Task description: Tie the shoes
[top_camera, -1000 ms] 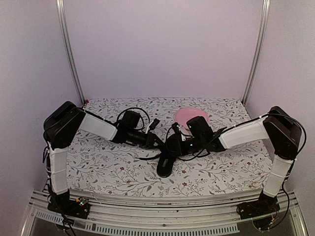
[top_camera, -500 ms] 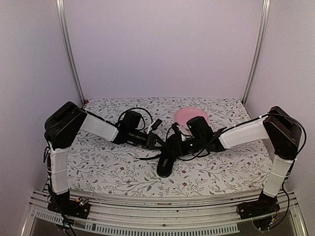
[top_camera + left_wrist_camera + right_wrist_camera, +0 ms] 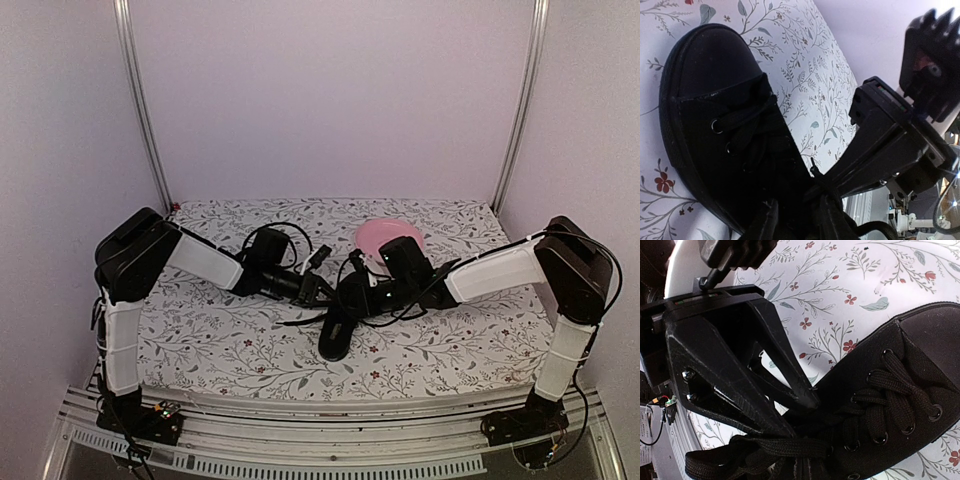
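Both jaws meet low over the laced throat of the black shoe [image 3: 335, 338], mid-worktop

The shoe sits sole-down on the flowered worktop [image 3: 220, 340], heel towards the near edge, so its eyelets and laces [image 3: 890, 390] face up where both arms can reach them; a pink plate [image 3: 372, 234] lies behind it, out of the work. The right jaws are closed to a point on a strand of the laces at the top of the lacing, apparently to keep it taut and lifted off the tongue. The left jaws stand part-way apart, their tips at the same tangle from the other side; whether they pinch a strand I cannot tell. I judge the tying is at its crossing or looping stage; no finished bow shows.
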You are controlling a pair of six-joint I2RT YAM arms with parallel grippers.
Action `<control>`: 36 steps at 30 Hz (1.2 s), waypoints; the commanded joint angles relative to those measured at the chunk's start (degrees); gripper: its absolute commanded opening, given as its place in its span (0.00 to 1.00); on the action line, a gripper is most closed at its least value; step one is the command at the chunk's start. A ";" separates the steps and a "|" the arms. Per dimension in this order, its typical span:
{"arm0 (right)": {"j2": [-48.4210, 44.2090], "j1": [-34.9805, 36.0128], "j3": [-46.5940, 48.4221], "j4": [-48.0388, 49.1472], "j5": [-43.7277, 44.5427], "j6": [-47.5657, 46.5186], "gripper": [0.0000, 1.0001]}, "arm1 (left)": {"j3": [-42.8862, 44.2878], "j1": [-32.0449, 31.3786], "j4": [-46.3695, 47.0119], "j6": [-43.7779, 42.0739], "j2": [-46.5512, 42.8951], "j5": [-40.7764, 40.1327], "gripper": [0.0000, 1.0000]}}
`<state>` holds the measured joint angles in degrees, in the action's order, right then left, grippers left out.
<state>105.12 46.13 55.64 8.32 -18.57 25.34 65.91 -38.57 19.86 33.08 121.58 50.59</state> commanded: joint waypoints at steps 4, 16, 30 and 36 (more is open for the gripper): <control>1.26 0.44 -0.36 0.82 1.08 -0.03 0.02 | 0.80 -0.72 4.21 2.99 0.40 0.61 0.29; 1.38 0.37 -0.34 0.82 1.07 -0.11 0.02 | 0.97 -1.31 5.04 3.80 2.08 3.74 0.31; 1.14 0.39 -0.17 0.91 1.33 -0.27 0.02 | 2.35 -1.81 7.37 5.28 4.60 7.02 0.19; 0.77 0.37 -0.35 1.03 1.83 -0.42 0.02 | 2.00 -1.77 8.72 6.01 4.26 7.48 0.00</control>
<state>105.23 46.13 55.42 7.07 -18.26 25.30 66.83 -38.74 25.89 38.59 125.58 54.92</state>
